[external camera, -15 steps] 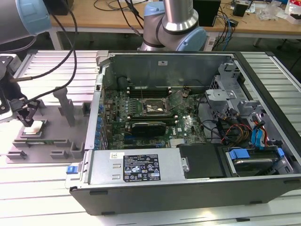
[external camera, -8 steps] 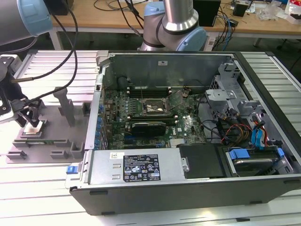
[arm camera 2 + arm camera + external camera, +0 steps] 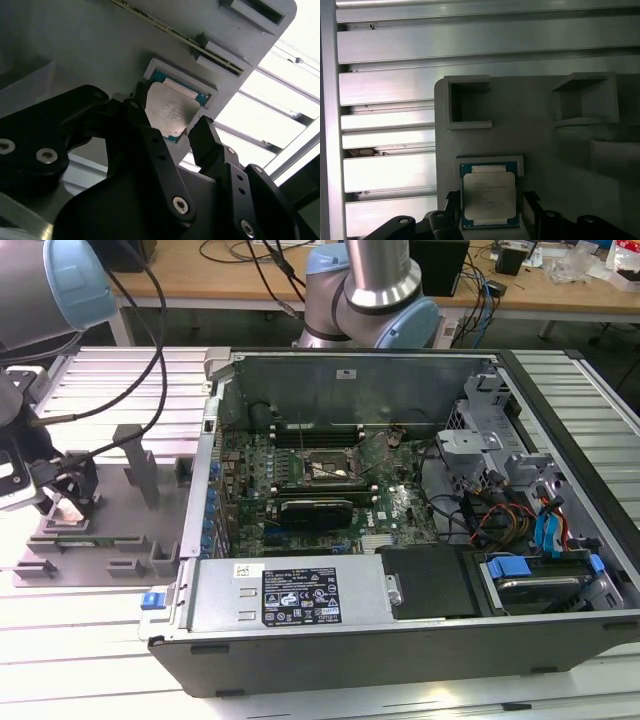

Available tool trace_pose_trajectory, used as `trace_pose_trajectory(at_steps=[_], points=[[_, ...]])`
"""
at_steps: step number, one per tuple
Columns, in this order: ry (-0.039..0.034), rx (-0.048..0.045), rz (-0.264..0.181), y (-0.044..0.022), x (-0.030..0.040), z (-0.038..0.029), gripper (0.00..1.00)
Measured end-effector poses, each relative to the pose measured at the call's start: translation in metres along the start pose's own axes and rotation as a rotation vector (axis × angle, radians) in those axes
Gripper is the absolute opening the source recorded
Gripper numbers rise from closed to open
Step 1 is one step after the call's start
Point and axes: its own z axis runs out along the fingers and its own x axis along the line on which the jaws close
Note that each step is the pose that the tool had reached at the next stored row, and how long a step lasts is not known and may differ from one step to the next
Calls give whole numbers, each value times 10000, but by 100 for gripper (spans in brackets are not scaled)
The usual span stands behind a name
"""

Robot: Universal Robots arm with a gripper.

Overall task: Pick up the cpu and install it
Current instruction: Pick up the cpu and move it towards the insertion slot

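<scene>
In both wrist views the cpu (image 3: 489, 195) (image 3: 170, 110), a flat square chip with a silver top plate and a green rim, lies in a shallow recess of a grey holder plate (image 3: 535, 135). My gripper (image 3: 490, 207) (image 3: 170, 114) straddles it, one black finger (image 3: 137, 97) at one edge and the other (image 3: 202, 132) at the opposite edge, both very close. I see a thin gap on one side, so the jaws look open. In the exterior view the gripper (image 3: 62, 502) hangs low over the holder plate (image 3: 120, 540) at the exterior view's left.
An open computer case (image 3: 400, 540) fills the middle of the exterior view, with its motherboard socket (image 3: 328, 468) uncovered and cables and drive bays toward the exterior view's right. Upright grey posts (image 3: 140, 470) stand on the holder plate. A ribbed aluminium table (image 3: 385, 170) lies underneath.
</scene>
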Motion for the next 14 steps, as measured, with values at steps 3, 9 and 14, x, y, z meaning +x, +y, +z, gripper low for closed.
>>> trace_pose_trajectory(at_steps=[3, 9, 14], points=[[0, 0, -1, 15, 0, 25, 60], [1, 1, 0, 27, 2, 78, 60], [2, 1, 1, 28, 4, 115, 60]])
